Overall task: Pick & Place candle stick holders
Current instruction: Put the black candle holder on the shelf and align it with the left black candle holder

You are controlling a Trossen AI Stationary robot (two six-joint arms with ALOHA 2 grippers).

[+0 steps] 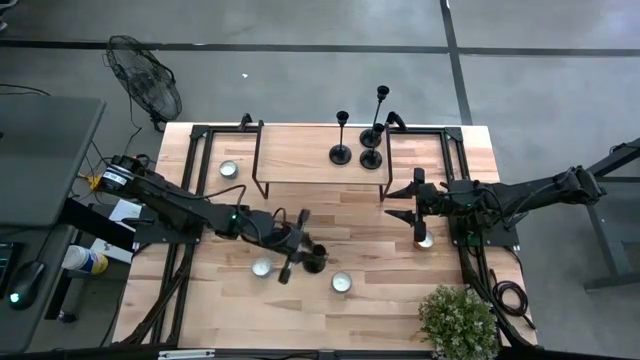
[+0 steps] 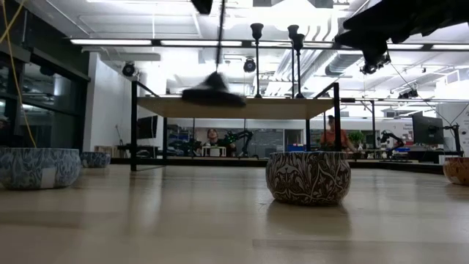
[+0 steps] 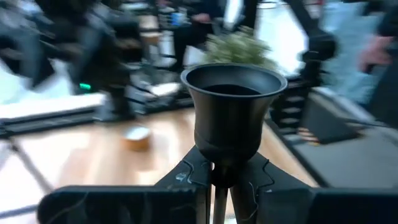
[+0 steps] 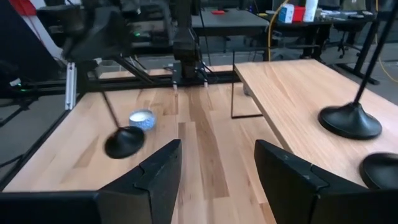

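I have the left claw [image 1: 300, 247] clamped on the thin stem of a matte black metal candlestick holder [image 1: 312, 257] lifted mid-worktop, so I'd carry it upright to the raised wooden shelf [image 1: 300, 160]; right claw [image 1: 418, 205] waits apart.

Three holders [image 1: 371, 158] stand close together on the raised shelf [image 1: 300, 165] at the worktop's [image 1: 370, 220] rear. Before the shelf, the left tool [image 1: 300, 245] holds a fourth holder [image 1: 313, 259] by its stem, above the worktop, with bowls [image 1: 262, 267] on either side. The right tool [image 1: 412, 204] hangs right of the shelf, a plant [image 1: 458, 318] at the front right corner.
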